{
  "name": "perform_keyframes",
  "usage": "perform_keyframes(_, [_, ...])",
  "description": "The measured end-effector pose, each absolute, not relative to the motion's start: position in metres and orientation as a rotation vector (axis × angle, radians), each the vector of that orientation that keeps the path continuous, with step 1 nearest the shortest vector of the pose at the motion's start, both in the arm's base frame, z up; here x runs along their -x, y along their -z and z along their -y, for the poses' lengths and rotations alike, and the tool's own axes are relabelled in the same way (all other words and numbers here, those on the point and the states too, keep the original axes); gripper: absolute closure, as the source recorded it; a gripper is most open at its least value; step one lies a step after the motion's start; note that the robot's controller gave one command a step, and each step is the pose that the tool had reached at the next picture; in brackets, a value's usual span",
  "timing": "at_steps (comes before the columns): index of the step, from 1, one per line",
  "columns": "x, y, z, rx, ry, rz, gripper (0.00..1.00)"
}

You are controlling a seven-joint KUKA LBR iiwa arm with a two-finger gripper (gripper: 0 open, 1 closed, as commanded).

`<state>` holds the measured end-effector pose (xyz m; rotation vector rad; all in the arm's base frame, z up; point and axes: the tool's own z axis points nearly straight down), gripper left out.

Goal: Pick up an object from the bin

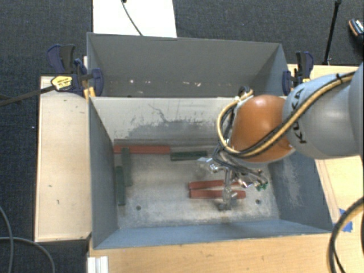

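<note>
The claw (227, 200) is low in the bin (103, 169), near the front right of the floor, at the right end of 2 red blocks (202, 190) that lie side by side and touching. It hangs straight down from the orange cover (256, 127) on the wrist. That posture suits a top-down grab, since the blocks lie flat with bare floor around them. Whether the claw is clenched, released or already gripping a block I cannot tell; its metal parts and the blocks' ends overlap from this angle. I judge the red blocks to be the likely pick, being the only things under it.

Farther out, a dark green bar (189, 156) lies near the back wall, well apart from the claw. A long red bar (142, 149) rests along the foot of that wall to its left. 2 green bars (121, 181) run along the left wall. These 4 hug the walls, which would give a descending claw little room beside them.
</note>
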<state>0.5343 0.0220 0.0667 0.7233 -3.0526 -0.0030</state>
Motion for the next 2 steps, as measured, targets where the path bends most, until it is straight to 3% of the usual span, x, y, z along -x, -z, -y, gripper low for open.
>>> perform_keyframes(1, [-0.536,-0.071,-0.022,-0.715,0.001,3.06,1.0])
perform_keyframes(2, [-0.538,-0.213,-0.043,-0.821,-0.002,3.044,1.0])
